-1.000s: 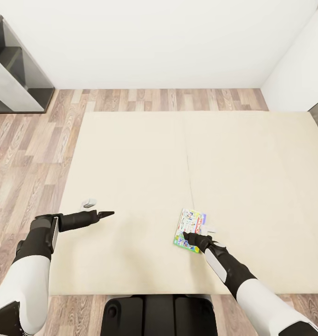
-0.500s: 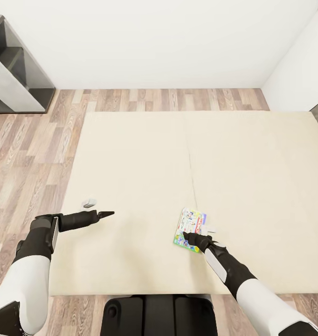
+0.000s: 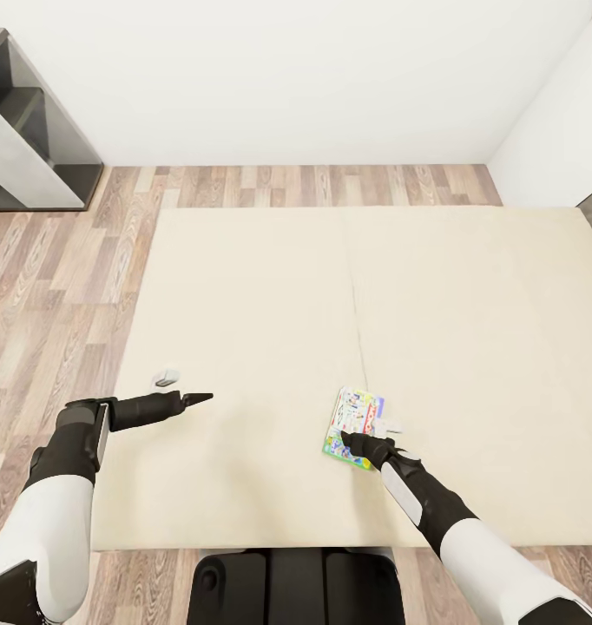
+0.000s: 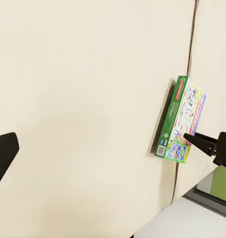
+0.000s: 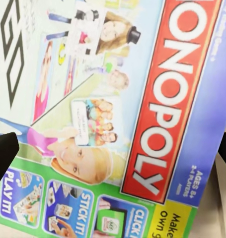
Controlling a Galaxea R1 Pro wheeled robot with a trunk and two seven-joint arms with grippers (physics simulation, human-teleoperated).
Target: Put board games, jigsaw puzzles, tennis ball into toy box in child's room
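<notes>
A green-blue "Monopoly" board game (image 3: 357, 418) lies flat on the beige bed (image 3: 270, 295), near its front edge. My right gripper (image 3: 365, 447) hovers over the box's near end, open. In the right wrist view the printed lid (image 5: 117, 109) lies close below, with one dark fingertip (image 5: 3, 153) at each side edge. My left gripper (image 3: 196, 398) is held over bare mattress well to the left of the box, open and holding nothing. From the left wrist view the box (image 4: 182, 119) shows with a right gripper fingertip (image 4: 197, 141) at its edge. The toy box and table top are out of view.
A small grey part of my left wrist shows just beyond the gripper. A dark grey and white furniture unit (image 3: 27, 130) stands at the far left on the wood-plank floor (image 3: 62, 260). White walls close the far side and right corner.
</notes>
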